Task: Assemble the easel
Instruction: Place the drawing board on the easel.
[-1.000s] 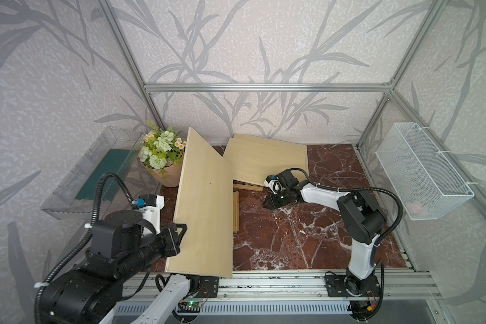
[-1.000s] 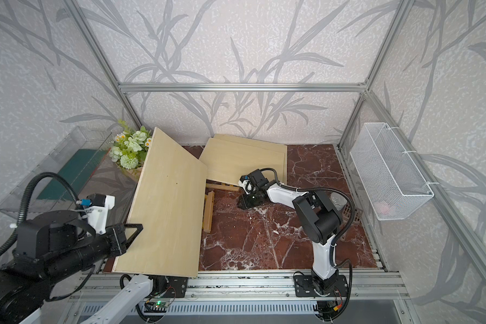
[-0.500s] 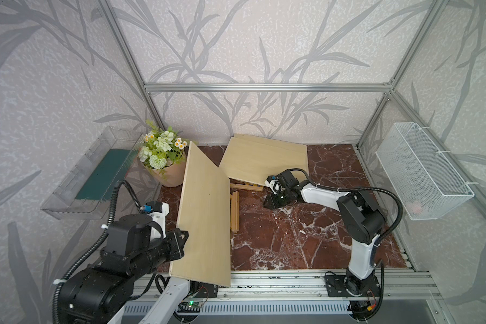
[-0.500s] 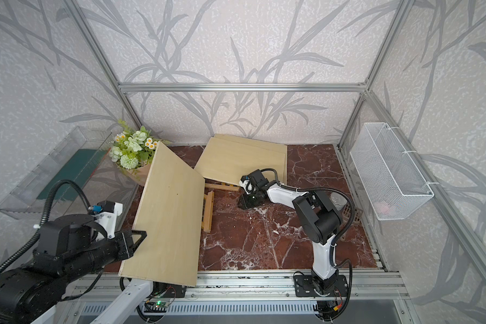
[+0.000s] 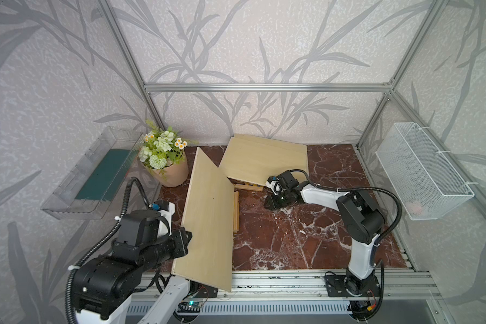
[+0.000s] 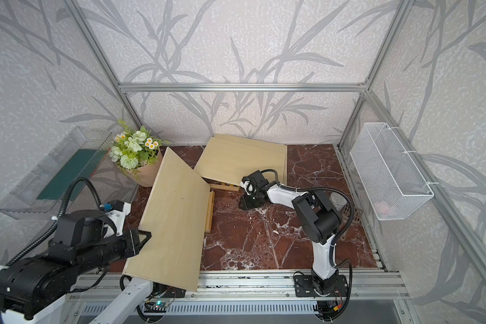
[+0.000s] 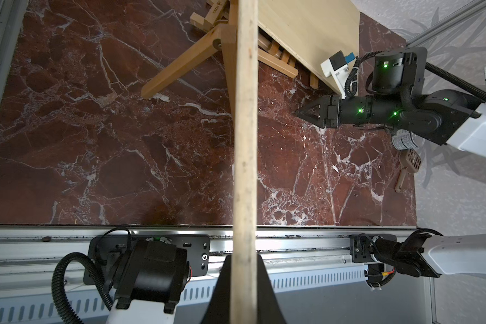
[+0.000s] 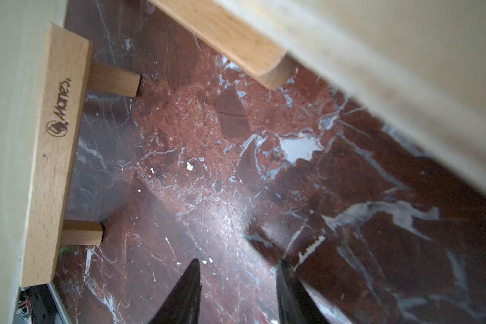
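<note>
Well, by my reckoning the assembly has barely begun. The easel (image 5: 236, 209) lies flat on the marble table (image 5: 292, 246) near the centre of the frame in both top views. It is not standing, and most of it is covered. My left gripper (image 5: 183, 240), at lower left, is clamped on the edge of a pale board (image 5: 208, 224), holding it raised and tilted above the easel. A second board (image 5: 264, 160) rests at upper centre, over the easel's far end. My right gripper (image 5: 270, 202) sits low over the table just right of centre, jaws partly apart with nothing between them. What's left, as I judge it, is to get both boards clear, open the legs and stand the frame upright. On the crossbar (image 8: 56, 157) in the right wrist view, a burned-in logo reads roughly "Maries". A stamp on another easel piece in the left wrist view is too small to read.
</note>
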You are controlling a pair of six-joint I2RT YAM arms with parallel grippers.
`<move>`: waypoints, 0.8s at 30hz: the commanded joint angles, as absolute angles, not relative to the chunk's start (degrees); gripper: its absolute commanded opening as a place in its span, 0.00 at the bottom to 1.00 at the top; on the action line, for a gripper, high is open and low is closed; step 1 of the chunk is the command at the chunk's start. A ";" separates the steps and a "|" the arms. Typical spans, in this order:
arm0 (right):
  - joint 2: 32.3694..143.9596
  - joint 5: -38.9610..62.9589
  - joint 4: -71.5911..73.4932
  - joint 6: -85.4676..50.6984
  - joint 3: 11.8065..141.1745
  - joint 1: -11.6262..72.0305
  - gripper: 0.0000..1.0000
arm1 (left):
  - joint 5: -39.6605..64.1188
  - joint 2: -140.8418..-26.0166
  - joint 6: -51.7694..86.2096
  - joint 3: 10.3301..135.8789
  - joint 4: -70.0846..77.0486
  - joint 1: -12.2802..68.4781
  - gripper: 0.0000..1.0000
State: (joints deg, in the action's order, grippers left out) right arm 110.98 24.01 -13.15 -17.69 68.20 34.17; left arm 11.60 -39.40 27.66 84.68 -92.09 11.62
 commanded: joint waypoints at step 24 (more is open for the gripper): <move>114.74 25.49 -14.63 -19.04 75.19 36.83 0.45 | -10.62 -46.90 24.68 83.50 -76.02 11.08 0.00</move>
State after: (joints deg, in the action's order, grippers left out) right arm 113.34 24.60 -13.61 -18.83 73.78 36.49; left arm 2.76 -45.89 24.77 83.50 -84.12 11.90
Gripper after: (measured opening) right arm 0.445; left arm 0.094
